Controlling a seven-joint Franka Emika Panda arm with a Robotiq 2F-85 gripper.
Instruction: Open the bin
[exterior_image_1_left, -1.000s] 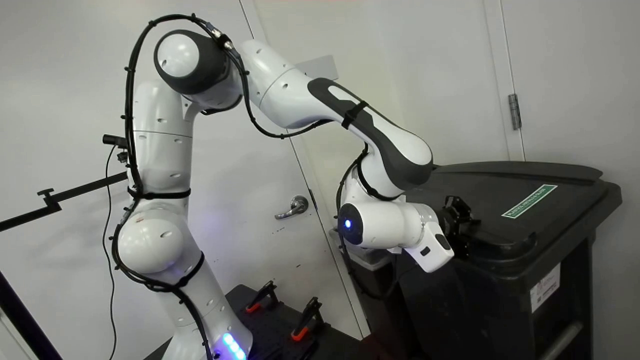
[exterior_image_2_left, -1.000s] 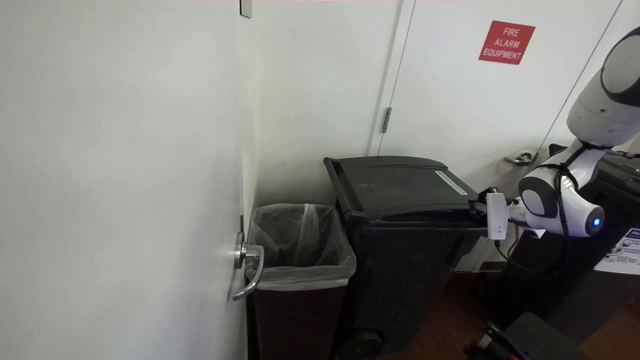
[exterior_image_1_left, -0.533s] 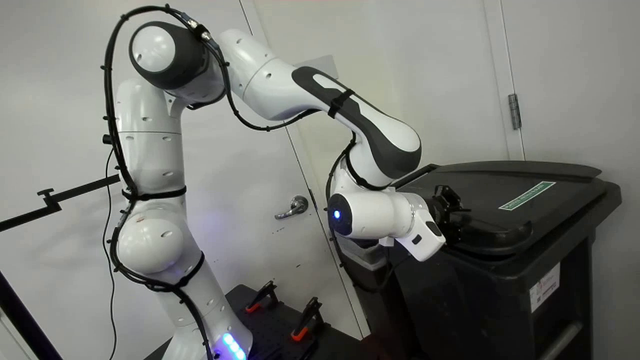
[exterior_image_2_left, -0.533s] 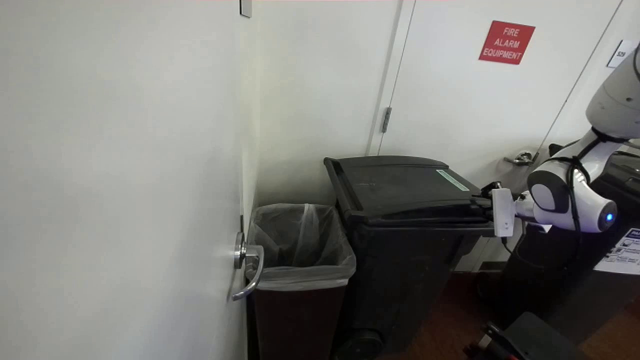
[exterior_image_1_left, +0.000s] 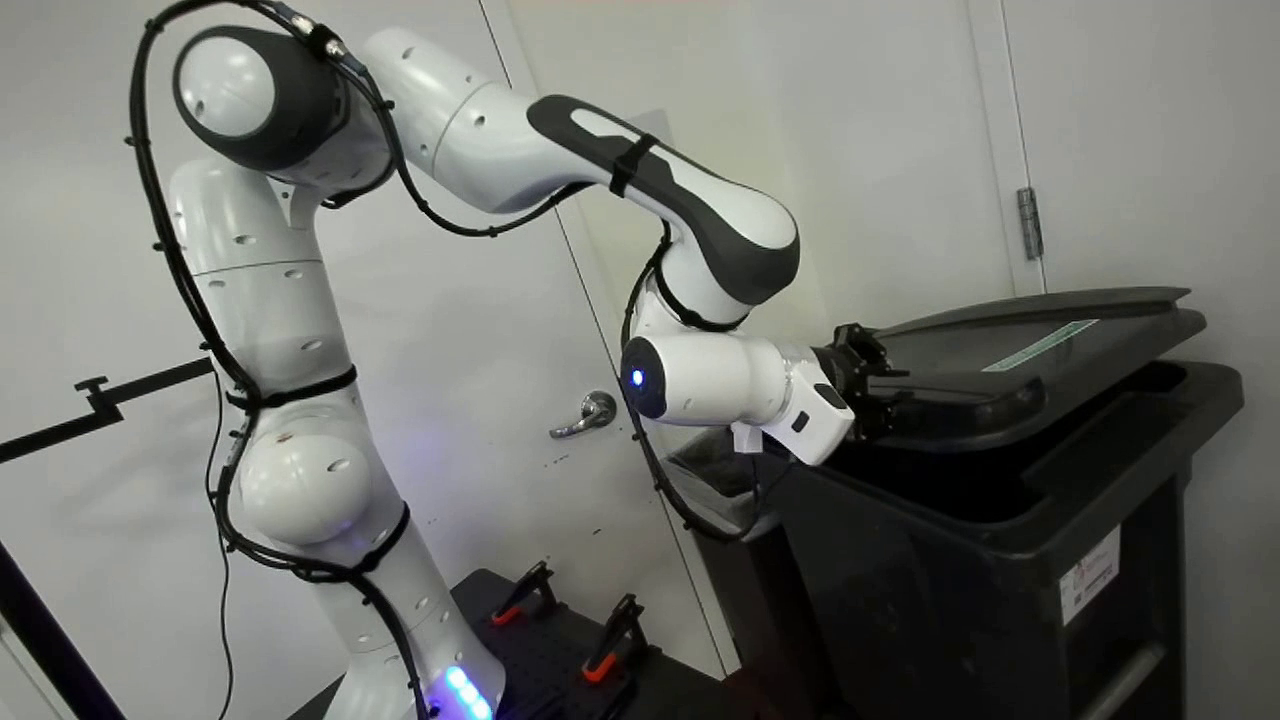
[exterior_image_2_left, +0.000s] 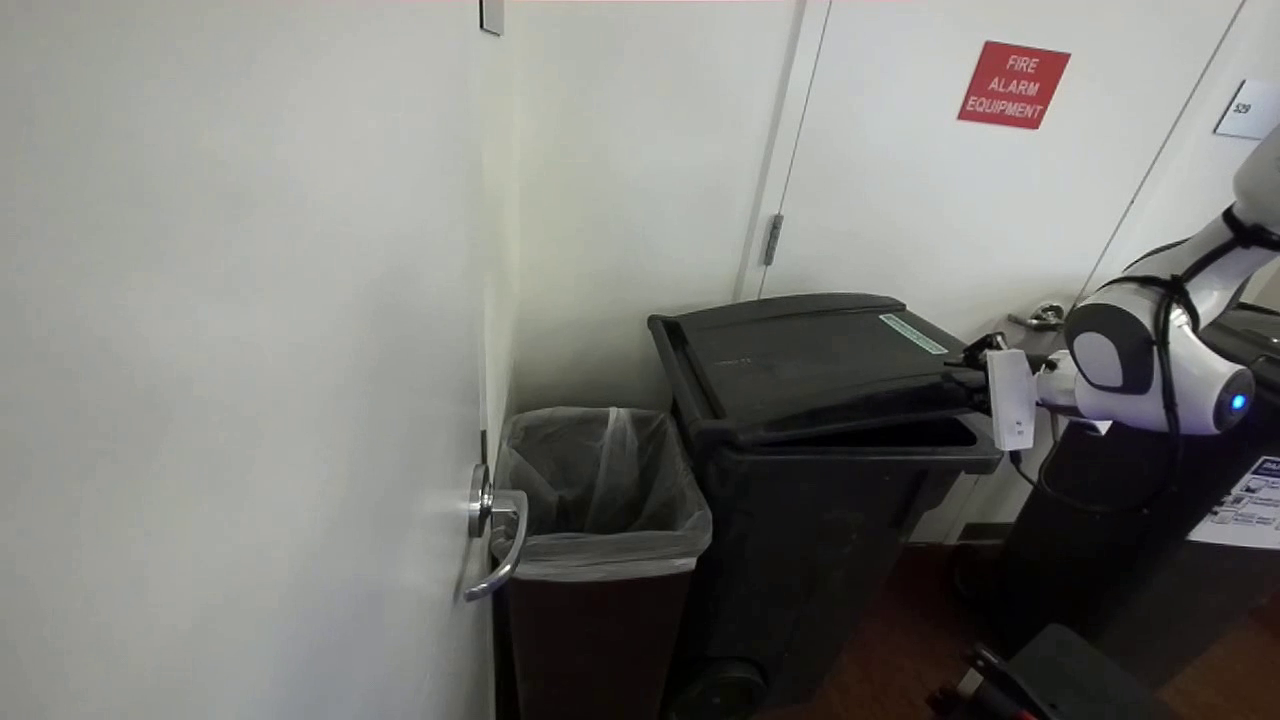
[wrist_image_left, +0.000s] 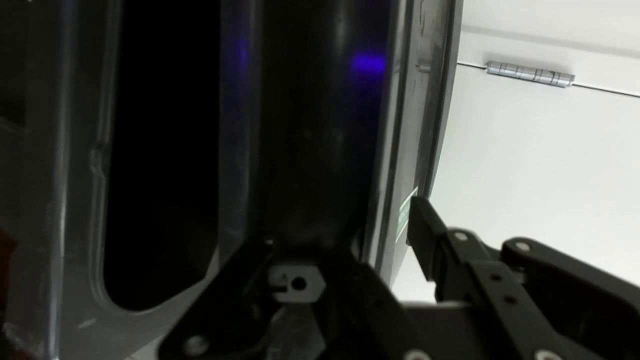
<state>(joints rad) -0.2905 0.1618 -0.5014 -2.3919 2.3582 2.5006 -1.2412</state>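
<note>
The bin is a large black wheelie bin (exterior_image_1_left: 930, 600), also in an exterior view (exterior_image_2_left: 810, 560). Its lid (exterior_image_1_left: 960, 405) is tilted up at the front, with a dark gap over the rim. The raised lid also shows in an exterior view (exterior_image_2_left: 790, 375) and the wrist view (wrist_image_left: 315, 150). The green-white sticker (exterior_image_1_left: 1040, 346) lies on the lid. My gripper (exterior_image_1_left: 893, 388) is at the lid's front edge, also in an exterior view (exterior_image_2_left: 968, 378). In the wrist view the fingers (wrist_image_left: 347, 227) are spread, one over the lid's top side, the other dark and low near its front edge.
A brown bin (exterior_image_2_left: 600, 630) with a clear liner stands beside the black bin. A door with a handle (exterior_image_2_left: 510, 545) is close by. Another dark bin (exterior_image_2_left: 1090, 560) stands on the far side. A black base surface (exterior_image_1_left: 540, 660) carries clamps. A white wall is behind the lid.
The lid has swung up from nearly closed, opening a gap at the front. My gripper has risen with it and drawn back, away from the bin toward the robot's base.
</note>
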